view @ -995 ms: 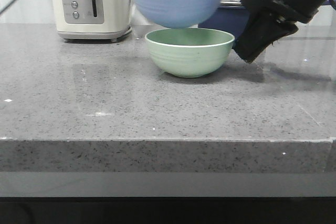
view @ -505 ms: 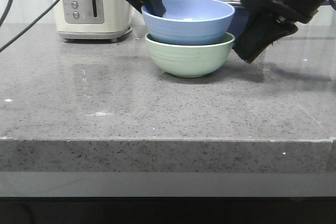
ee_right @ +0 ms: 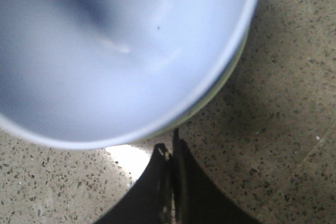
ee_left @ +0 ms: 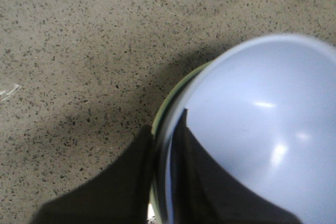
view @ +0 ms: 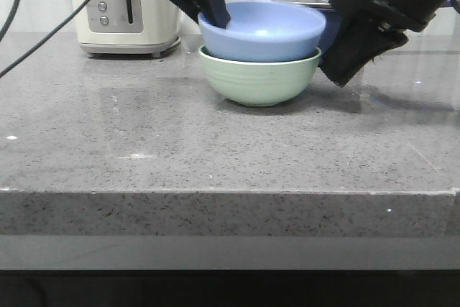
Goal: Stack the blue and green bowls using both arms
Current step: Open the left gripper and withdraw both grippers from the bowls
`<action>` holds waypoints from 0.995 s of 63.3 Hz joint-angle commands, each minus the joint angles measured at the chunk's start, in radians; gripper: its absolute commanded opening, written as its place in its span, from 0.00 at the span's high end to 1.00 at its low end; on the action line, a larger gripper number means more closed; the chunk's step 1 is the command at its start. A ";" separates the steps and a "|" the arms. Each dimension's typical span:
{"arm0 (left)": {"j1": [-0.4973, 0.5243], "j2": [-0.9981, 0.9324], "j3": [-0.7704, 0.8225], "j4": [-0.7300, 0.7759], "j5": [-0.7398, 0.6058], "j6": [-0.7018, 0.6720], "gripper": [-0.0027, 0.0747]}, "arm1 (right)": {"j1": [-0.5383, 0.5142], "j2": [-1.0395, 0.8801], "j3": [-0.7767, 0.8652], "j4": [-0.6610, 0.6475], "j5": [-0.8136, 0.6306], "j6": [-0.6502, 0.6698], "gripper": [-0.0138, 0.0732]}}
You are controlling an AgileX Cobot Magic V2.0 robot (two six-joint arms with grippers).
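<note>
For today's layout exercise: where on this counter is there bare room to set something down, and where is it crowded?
Free: the wide counter strip from the front edge up to the green bowl, and the patch between it and the toaster. Crowded: the back, around the blue bowl, both grippers and the saucepan.

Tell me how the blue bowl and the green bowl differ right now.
The blue bowl sits tilted inside the green bowl, which stands level on the counter. The left pincer pinches the blue bowl's rim; nothing grips the green bowl. Both are round, matte and similar in size.
</note>
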 commanded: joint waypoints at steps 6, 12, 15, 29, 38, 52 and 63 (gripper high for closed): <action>-0.006 -0.053 -0.037 -0.032 -0.065 0.002 0.53 | -0.003 -0.038 -0.022 0.033 -0.023 -0.009 0.91; -0.006 -0.053 -0.037 -0.044 -0.070 0.002 0.46 | -0.003 -0.038 -0.022 0.033 -0.023 -0.009 0.91; -0.006 -0.055 -0.037 -0.044 -0.070 0.002 0.46 | -0.003 -0.038 -0.022 0.033 -0.023 -0.009 0.91; -0.004 -0.146 -0.050 -0.032 -0.047 0.023 0.47 | -0.003 -0.038 -0.022 0.033 -0.024 -0.009 0.91; -0.004 -0.243 -0.050 0.037 0.018 0.023 0.47 | -0.003 -0.038 -0.022 0.033 -0.024 -0.009 0.91; -0.004 -0.426 0.090 0.081 0.011 0.023 0.47 | -0.003 -0.038 -0.022 0.033 -0.024 -0.009 0.91; 0.000 -0.584 0.310 0.126 -0.043 0.017 0.47 | -0.003 -0.038 -0.022 0.033 -0.024 -0.009 0.91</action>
